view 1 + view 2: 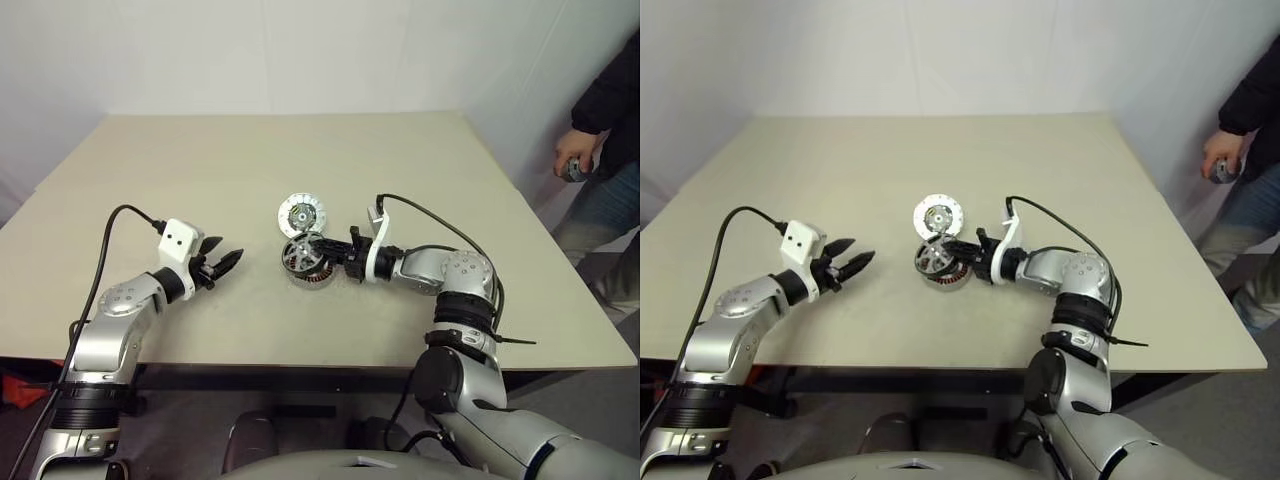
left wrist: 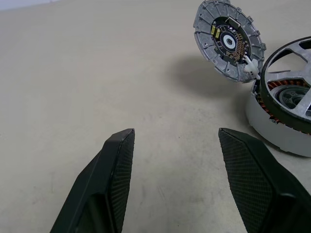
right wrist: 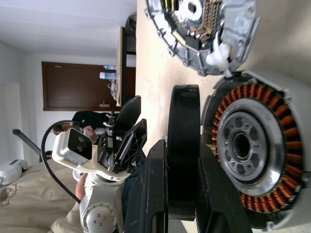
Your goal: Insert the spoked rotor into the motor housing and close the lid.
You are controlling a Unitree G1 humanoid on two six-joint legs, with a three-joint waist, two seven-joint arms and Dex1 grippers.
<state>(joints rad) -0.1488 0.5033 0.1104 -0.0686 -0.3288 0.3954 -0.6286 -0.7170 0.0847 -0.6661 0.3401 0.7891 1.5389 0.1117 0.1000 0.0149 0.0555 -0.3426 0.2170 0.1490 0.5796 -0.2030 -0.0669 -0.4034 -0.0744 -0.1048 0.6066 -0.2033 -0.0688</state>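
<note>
The motor housing [image 1: 308, 270], a round cup with copper windings around a silver hub [image 3: 242, 145], sits mid-table. Its silvery lid [image 1: 302, 215] stands open, hinged at the far rim, with its inner face showing in the left wrist view [image 2: 228, 41]. My right gripper [image 1: 325, 250] is shut on the rim of the black spoked rotor [image 3: 183, 145] and holds it nearly flat above the housing. My left gripper [image 1: 222, 258] hovers open and empty to the left of the housing, fingers [image 2: 116, 160] well apart.
A person [image 1: 605, 120] stands off the table's right edge, a hand [image 1: 575, 165] holding a small object. Black cables run from both wrists. The tan table [image 1: 200, 170] stretches bare behind and to the left of the motor.
</note>
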